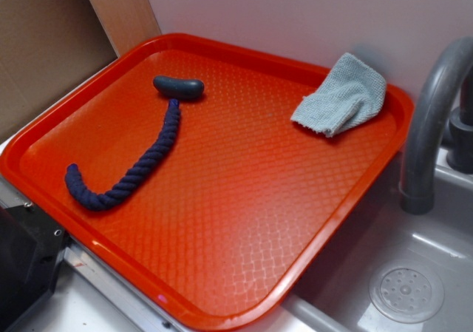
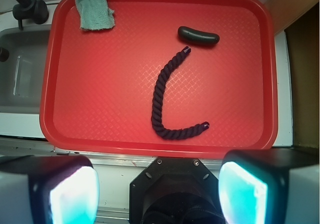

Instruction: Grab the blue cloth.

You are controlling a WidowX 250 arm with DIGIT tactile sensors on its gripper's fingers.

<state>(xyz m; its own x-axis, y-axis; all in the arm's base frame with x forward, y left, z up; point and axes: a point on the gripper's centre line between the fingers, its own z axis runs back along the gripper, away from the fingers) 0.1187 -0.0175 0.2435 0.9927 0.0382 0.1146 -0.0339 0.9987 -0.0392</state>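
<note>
Blue cloth — crumpled terry in the far corner of the red tray, lapping the rim by the faucet; likely light, limp, easily pinched at a raised fold — gripper spread wide, empty, well apart.

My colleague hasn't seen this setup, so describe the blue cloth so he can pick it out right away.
Find the big red tray beside the grey sink. The blue cloth lies crumpled in the tray's corner nearest the faucet, against the wall. It is pale and nubby, unlike the dark twisted rope and dark oval lump across the tray.
</note>
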